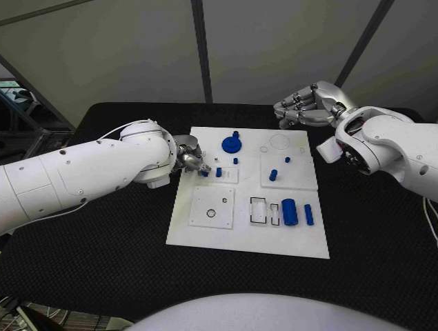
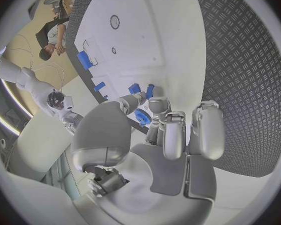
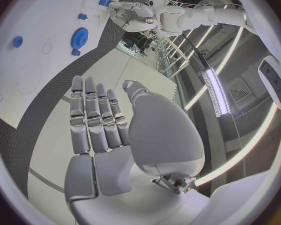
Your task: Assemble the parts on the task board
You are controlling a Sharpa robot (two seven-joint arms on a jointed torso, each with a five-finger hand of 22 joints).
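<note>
The left hand is down at the task board edge, fingertips pinching a small blue peg (just beside its socket plate); a slight tilt could jam it. The right hand hovers beyond the board, holding nothing, fingers loosely curled. Blue cylinders lie beside the board's outlined recesses.

Pale wall panels (dark seams) behind black table.

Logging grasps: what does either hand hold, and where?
Right hand holds nothing. Left hand touches a small blue part on the white task board; hold unclear.
</note>
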